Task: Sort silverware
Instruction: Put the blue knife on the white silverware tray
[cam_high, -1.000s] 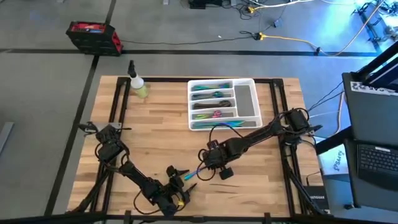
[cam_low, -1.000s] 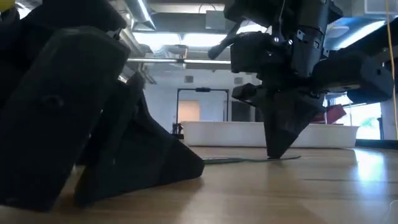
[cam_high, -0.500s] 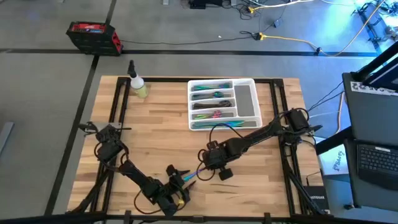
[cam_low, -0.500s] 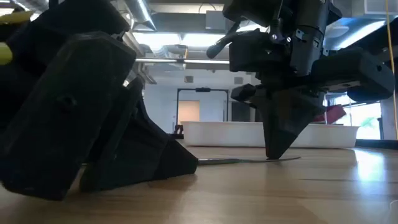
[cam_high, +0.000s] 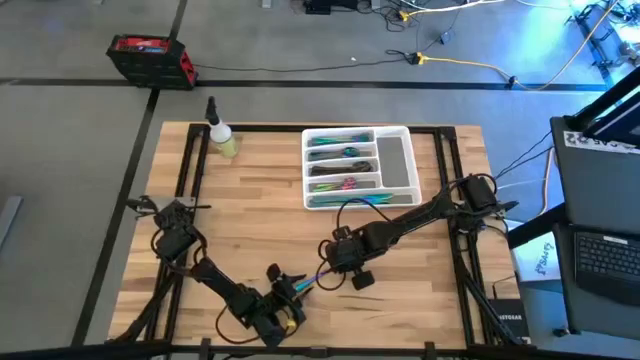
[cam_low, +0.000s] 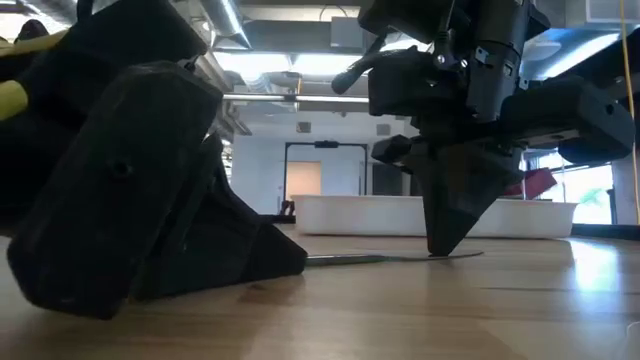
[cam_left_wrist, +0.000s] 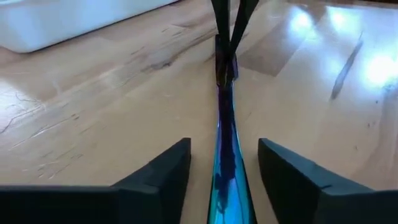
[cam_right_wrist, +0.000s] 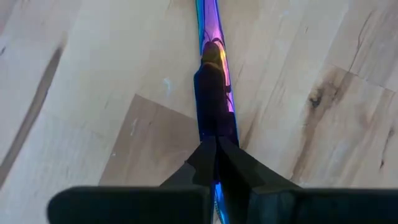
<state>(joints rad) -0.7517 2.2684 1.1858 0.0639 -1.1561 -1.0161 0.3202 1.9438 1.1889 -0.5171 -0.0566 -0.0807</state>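
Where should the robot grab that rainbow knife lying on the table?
Best by the thin handle end, from straight above: the rainbow knife lies flat on the table, so fingers must straddle its narrow sides. The right gripper already pinches one end this way; the left gripper straddles the other, open.

Bench (cam_high: 260, 200): pale wood planks, black frame rails along its edges. White compartmented tray (cam_high: 395, 160) sits near the far edge, right of centre, holding iridescent cutlery. Small spray bottle (cam_high: 222, 135) with yellowish liquid stands by the far left corner. One iridescent utensil (cam_high: 318, 277) lies flat toward the near edge, around centre.
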